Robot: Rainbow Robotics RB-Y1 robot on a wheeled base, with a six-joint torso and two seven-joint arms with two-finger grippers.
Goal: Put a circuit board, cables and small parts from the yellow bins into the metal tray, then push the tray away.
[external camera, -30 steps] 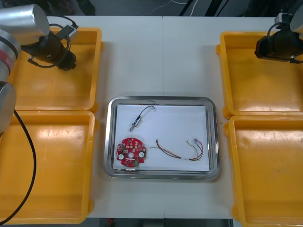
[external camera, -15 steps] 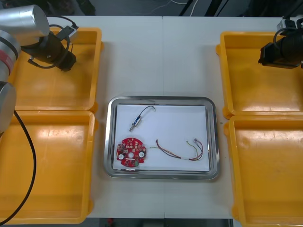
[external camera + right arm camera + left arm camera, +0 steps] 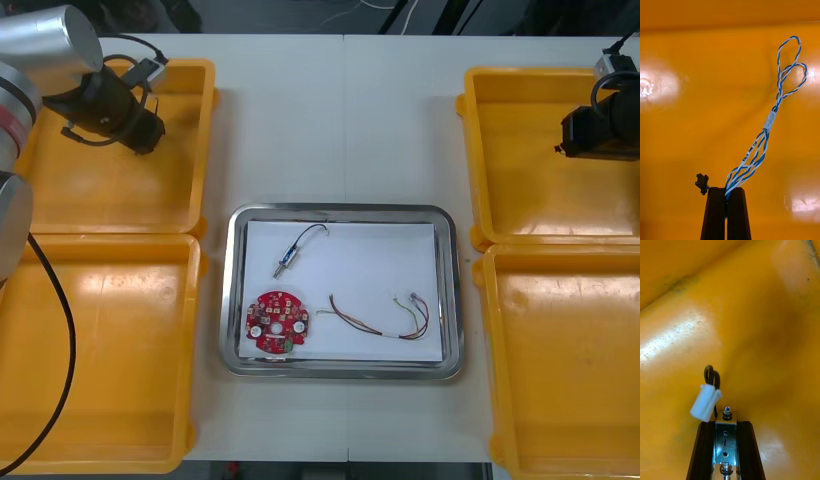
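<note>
Blue-white cable [image 3: 769, 120] in jaws of right gripper [image 3: 726, 190], now farther right.

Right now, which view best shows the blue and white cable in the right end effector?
The right wrist view: the twisted blue and white cable runs full length from the shut right end effector. In the front view that end effector hides it; the left wrist view faces another yellow bin.
</note>
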